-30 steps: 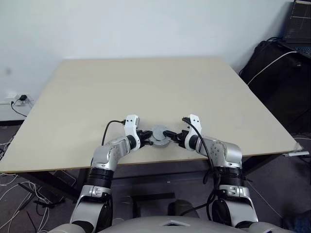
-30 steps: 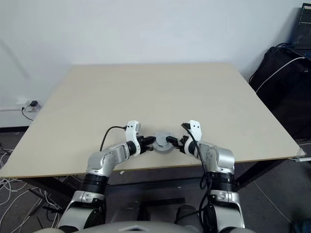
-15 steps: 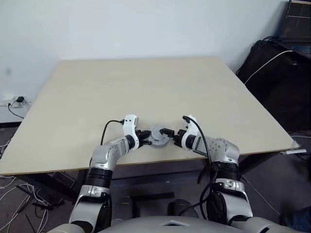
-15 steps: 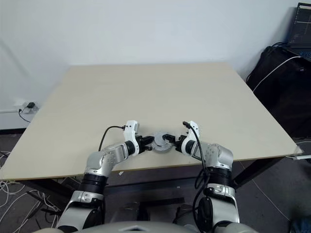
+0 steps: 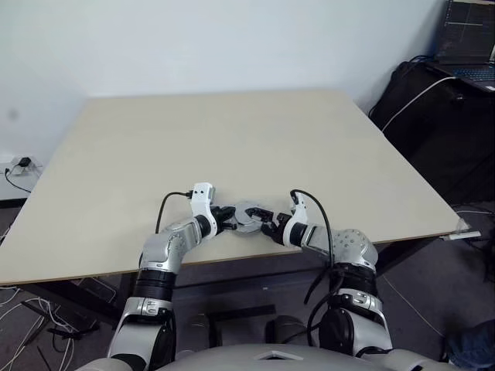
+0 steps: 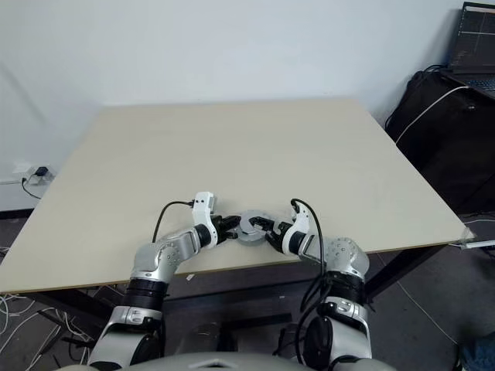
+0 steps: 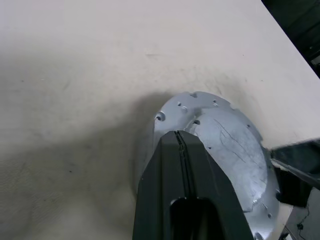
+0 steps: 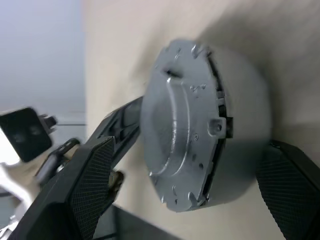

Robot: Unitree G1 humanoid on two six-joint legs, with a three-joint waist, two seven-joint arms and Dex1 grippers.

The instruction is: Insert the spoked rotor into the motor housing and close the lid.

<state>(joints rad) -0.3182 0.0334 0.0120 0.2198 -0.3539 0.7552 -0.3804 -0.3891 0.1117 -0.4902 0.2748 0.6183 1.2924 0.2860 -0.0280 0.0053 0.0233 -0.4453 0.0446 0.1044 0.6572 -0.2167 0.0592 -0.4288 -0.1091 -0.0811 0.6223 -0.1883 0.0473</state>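
Seating the lid
Our left gripper (image 7: 186, 150), jaws together, steadies the round grey metal lid (image 8: 180, 125); right jaws apart; next, press it flush.

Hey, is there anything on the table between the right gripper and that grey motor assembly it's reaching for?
Nothing visible. The right gripper has its open fingers either side of the closed motor housing, with only bare table around it. The shut left gripper is against the lid from the opposite side, not in the right gripper's path.

no text, label or number can be read anywhere
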